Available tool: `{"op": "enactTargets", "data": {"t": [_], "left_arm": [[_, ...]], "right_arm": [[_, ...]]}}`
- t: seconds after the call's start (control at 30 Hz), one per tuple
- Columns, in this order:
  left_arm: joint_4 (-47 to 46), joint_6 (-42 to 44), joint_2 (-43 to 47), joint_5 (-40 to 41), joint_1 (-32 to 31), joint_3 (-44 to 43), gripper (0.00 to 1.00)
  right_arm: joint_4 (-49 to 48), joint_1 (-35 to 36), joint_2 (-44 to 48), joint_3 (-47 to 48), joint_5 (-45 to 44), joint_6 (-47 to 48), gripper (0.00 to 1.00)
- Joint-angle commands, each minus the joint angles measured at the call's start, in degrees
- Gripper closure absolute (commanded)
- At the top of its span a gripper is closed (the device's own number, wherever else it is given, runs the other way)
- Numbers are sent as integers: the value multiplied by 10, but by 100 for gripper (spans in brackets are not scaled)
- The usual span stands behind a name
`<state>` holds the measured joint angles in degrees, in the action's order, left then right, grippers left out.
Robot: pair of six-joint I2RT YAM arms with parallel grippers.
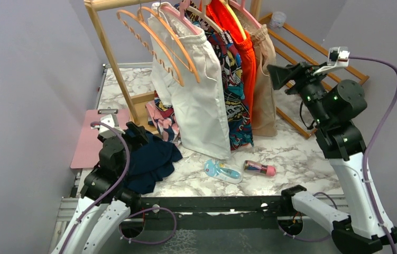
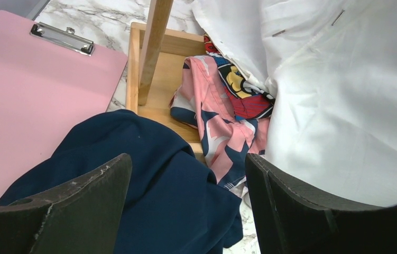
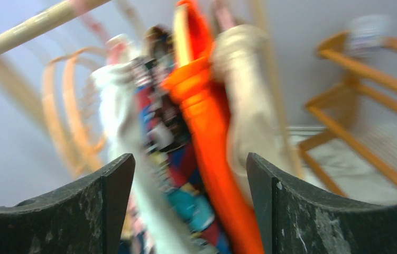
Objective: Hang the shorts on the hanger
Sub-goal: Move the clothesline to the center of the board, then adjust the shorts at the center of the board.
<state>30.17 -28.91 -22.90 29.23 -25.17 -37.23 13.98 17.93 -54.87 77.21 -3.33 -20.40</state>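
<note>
The navy-blue shorts lie crumpled on the marble table at the near left; in the left wrist view they fill the space below and between my fingers. My left gripper hovers over them, open, holding nothing. Two empty orange-tan hangers hang at the left end of the wooden rail; they show blurred in the right wrist view. My right gripper is raised at the right, open and empty, facing the hanging clothes.
On the rail hang white shorts, patterned, orange and beige garments. A pink patterned cloth lies on the rack base. A pink clipboard lies left. A blue-white bottle and a pink-ended tube lie in front.
</note>
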Motion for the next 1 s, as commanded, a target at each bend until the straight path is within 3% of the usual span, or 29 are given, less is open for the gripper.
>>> {"op": "enactTargets", "data": {"t": [0.0, 0.13, 0.3, 0.43, 0.6, 0.77, 0.97], "left_arm": [[-11, -2, -20, -3, -2, -1, 18], [-4, -1, -40, -12, -2, -14, 18], [15, 2, -68, -20, -1, -46, 17], [37, 12, -91, -25, -2, -65, 17], [47, 19, -108, -11, -1, -62, 17], [23, 35, -94, 17, -2, -41, 18], [8, 40, -42, 32, -2, -28, 18]], "right_arm": [[21, 9, 12, -35, 292, -32, 22], [23, 69, 12, -76, 307, -27, 23], [42, 252, 1, -102, 149, 14, 23], [-11, 374, -2, -166, 70, 0, 23], [-102, 547, -77, -220, -71, -4, 25], [-203, 569, -198, -240, -78, -42, 29], [-288, 569, -353, -195, -69, -69, 31]]}}
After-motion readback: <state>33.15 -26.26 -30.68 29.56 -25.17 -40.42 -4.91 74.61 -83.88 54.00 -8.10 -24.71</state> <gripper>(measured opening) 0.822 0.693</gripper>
